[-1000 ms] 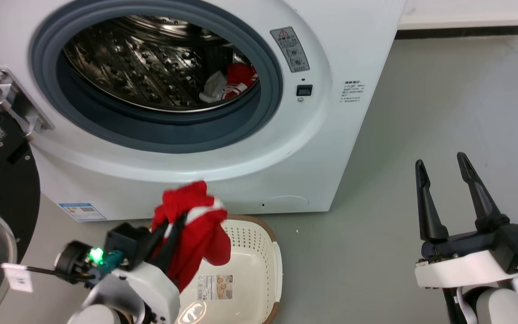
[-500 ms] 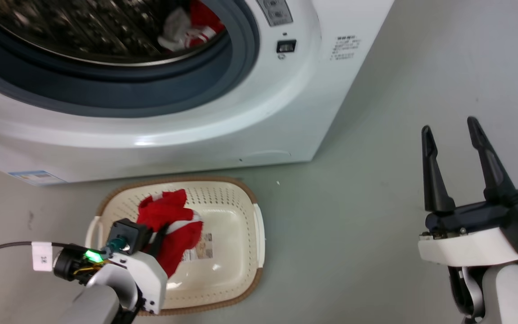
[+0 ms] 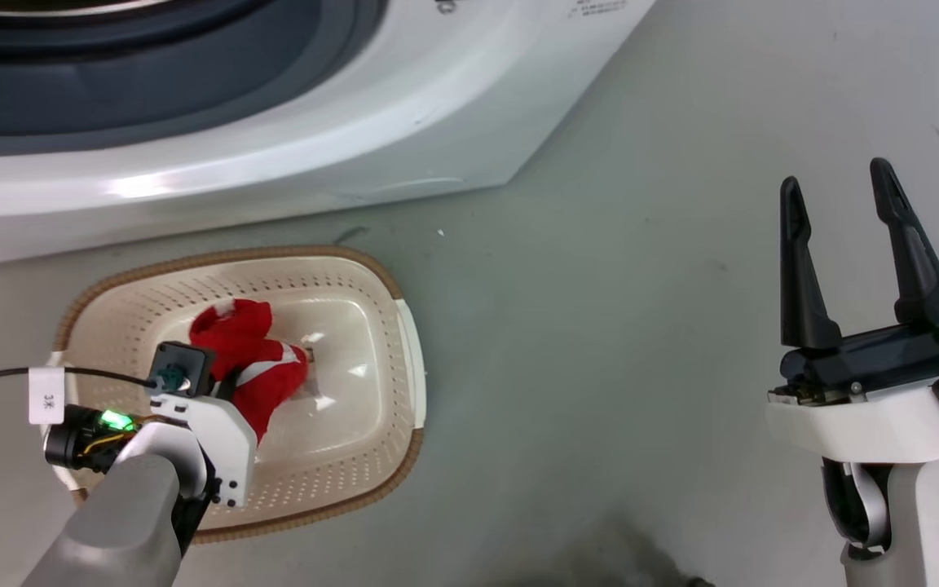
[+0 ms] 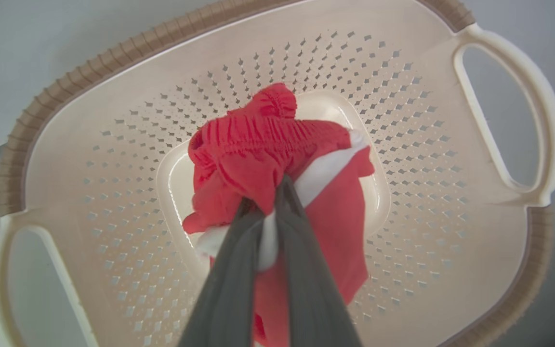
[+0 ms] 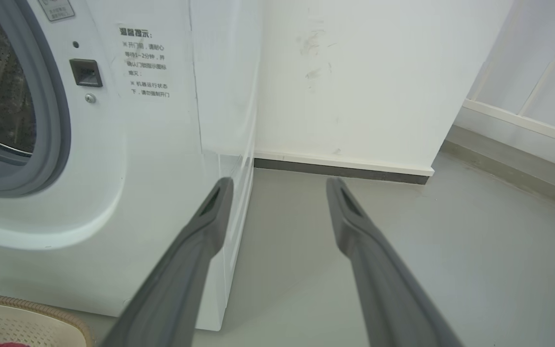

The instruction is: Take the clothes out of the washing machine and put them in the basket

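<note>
Since half a second back the left pincer (image 4: 277, 193) is coming down with the clothes (image 4: 263, 144), from above the basket (image 3: 217, 258) into it. The head camera is also tilting down, so the washing machine (image 3: 290, 155) is sliding up the view. The left pincer is pinching a red garment with a white stripe; fabric is bunching round the fingertips and hanging over the basket's bottom, contact with it unclear. The right pincer (image 3: 836, 175) is idling spread, holding nothing, over the floor (image 3: 600, 342) well right of the basket.

Risks: cloth is wrapping the fingers, so on release it may be snagging and lifting back out. Pressing lower may be shoving the light basket along the floor.
</note>
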